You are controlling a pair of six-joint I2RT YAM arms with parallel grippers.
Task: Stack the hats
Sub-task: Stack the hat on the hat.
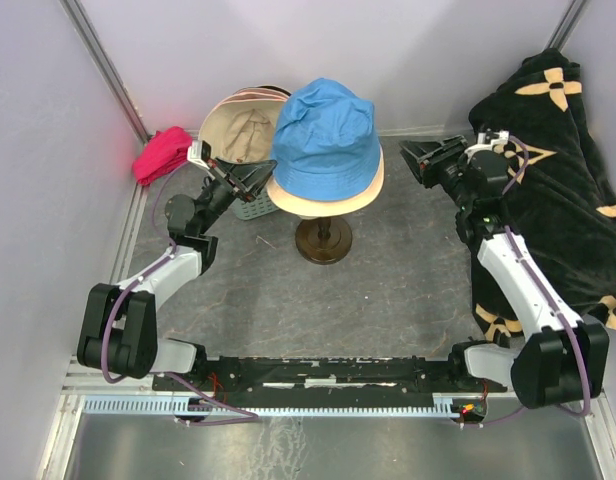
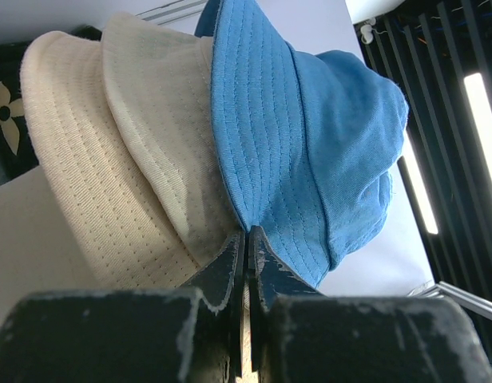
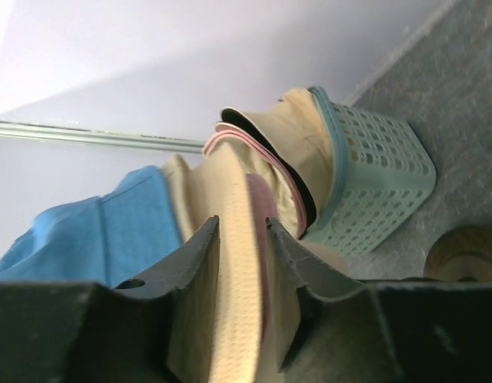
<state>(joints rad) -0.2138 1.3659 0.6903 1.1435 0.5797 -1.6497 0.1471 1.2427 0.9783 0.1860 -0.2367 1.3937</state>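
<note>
Top external: left end effector (image 1: 271, 180) overlaps basket (image 1: 250, 207); stand (image 1: 323, 240) beside.

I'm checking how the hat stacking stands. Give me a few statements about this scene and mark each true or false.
1. The blue hat sits on top of the cream hat on the wooden stand. True.
2. The pale green basket is empty. False: a tan hat sits in it, with more hats.
3. The left gripper is wide open. False: its jaws are shut at the cream hat's brim.
4. The right gripper has its jaws apart. True.
</note>
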